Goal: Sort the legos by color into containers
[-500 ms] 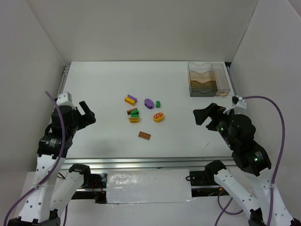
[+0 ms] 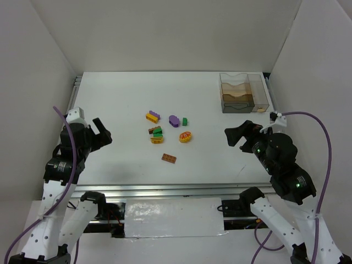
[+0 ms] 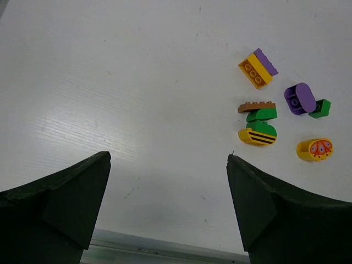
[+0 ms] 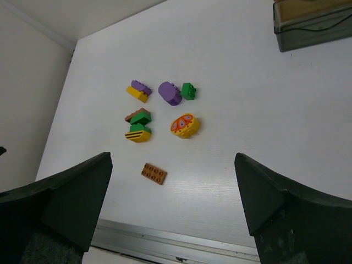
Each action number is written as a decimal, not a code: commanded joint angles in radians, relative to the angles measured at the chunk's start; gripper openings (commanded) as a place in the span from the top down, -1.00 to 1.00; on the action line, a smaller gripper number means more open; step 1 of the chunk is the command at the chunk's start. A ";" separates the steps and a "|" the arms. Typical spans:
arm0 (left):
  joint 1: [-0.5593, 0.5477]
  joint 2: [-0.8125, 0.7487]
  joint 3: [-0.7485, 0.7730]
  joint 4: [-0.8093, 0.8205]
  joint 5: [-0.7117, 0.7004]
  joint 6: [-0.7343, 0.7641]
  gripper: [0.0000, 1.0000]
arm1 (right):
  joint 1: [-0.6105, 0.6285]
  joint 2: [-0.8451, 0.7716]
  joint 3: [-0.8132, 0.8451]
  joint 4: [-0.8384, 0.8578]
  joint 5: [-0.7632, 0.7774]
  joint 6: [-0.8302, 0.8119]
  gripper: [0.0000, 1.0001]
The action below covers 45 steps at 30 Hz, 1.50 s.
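Several legos lie mid-table: a yellow-and-purple stack (image 2: 152, 116), a purple brick (image 2: 174, 120) beside a small green brick (image 2: 185, 121), a brown-green-yellow pile (image 2: 157, 133), a yellow rounded brick with an orange pattern (image 2: 186, 136), and a flat brown plate (image 2: 169, 158). The clear divided container (image 2: 243, 93) stands at the far right. My left gripper (image 2: 102, 132) is open and empty, left of the bricks. My right gripper (image 2: 237, 133) is open and empty, right of them. The bricks also show in the left wrist view (image 3: 259, 124) and the right wrist view (image 4: 184, 125).
White walls close in the table on the left, back and right. A metal rail (image 2: 159, 191) runs along the near edge. The container's corner shows at the top right of the right wrist view (image 4: 311, 19).
My right gripper has shifted very slightly to the left. Nothing else has moved.
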 commanded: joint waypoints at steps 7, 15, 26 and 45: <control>-0.001 0.001 0.019 0.045 0.033 0.019 -0.99 | 0.009 0.127 0.009 0.013 0.053 0.056 -0.99; 0.018 -0.004 0.018 0.048 0.050 0.023 -0.99 | 0.136 0.415 -0.052 0.132 0.234 0.306 -0.99; 0.025 -0.011 0.012 0.054 0.077 0.029 -0.99 | 0.267 0.970 0.194 0.079 0.312 0.554 -0.99; 0.024 -0.019 0.010 0.063 0.114 0.037 -0.99 | 0.334 1.387 0.385 0.014 0.305 0.728 -0.89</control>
